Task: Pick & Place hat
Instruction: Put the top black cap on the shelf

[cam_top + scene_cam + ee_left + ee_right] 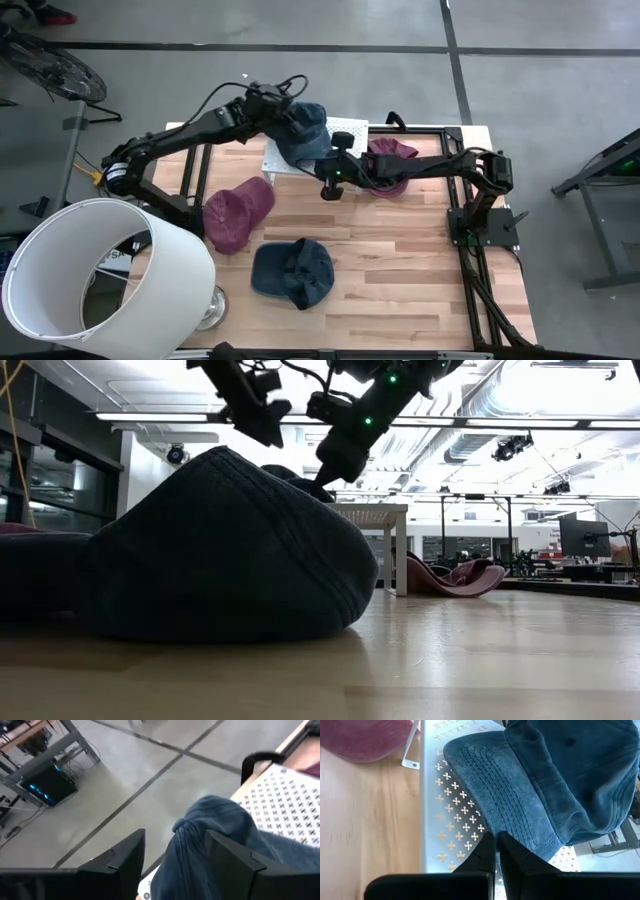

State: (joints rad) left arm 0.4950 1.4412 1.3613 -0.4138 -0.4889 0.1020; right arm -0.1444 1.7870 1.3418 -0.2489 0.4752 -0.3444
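On the white perforated stand [285,155] at the far edge of the table [400,290]: one blue cap [303,132], crown toward the left arm, stitched brim toward the right arm, resting on the patterned plate.

Left gripper [290,112]: poised over the crown of that cap at the stand's far side. Its fingers [125,857] stand spread, with a gathered fold of blue fabric rising between them; whether the pads touch the cloth cannot be told.

Right gripper [331,188]: reaching in from the right side, at the brim edge of the same cap. Its fingers [485,852] are pressed together, tips on the edge of the brim, pinching it between them.

Further items on the table:
- Second blue cap [292,272], lying on the wood toward the near edge, well apart from the stand; it fills the foreground of the low view.
- Maroon cap [238,212], on the wood left of centre, near the stand's corner.
- Second maroon cap [390,160], just right of the stand, under the right arm.

Beside the table, near left corner: white lampshade [100,275].
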